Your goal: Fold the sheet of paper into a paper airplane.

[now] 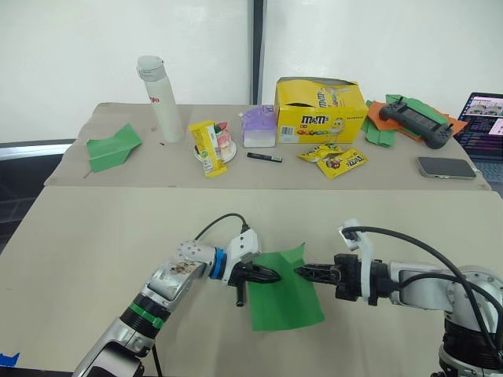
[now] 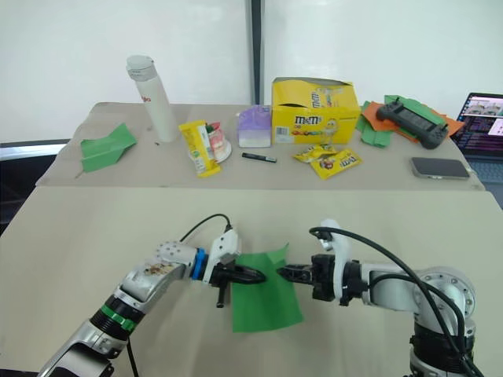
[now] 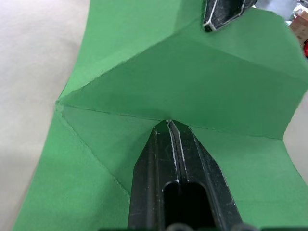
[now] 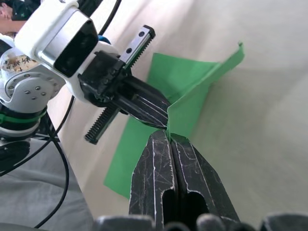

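The sheet of paper (image 1: 284, 302) is bright green and lies on the tan table (image 1: 94, 251) between my two grippers. It is creased, and one flap stands up along its far edge (image 4: 207, 79); it has no pointed paper airplane shape. My left gripper (image 1: 275, 275) is shut, and its fingertips (image 3: 168, 126) rest against the paper partway along a crease. My right gripper (image 1: 299, 272) faces it from the other side, shut on the raised fold of the paper (image 4: 185, 113). The two tips are almost touching.
Along the far table stand a separate green paper plane (image 1: 112, 147), a white bottle (image 1: 161, 98), a yellow snack pack (image 1: 207, 148), a purple carton (image 1: 259, 127), a black pen (image 1: 265, 157), a yellow candy box (image 1: 320, 110), a phone (image 1: 446, 166), a controller (image 1: 416, 122) and a laptop (image 1: 483, 118).
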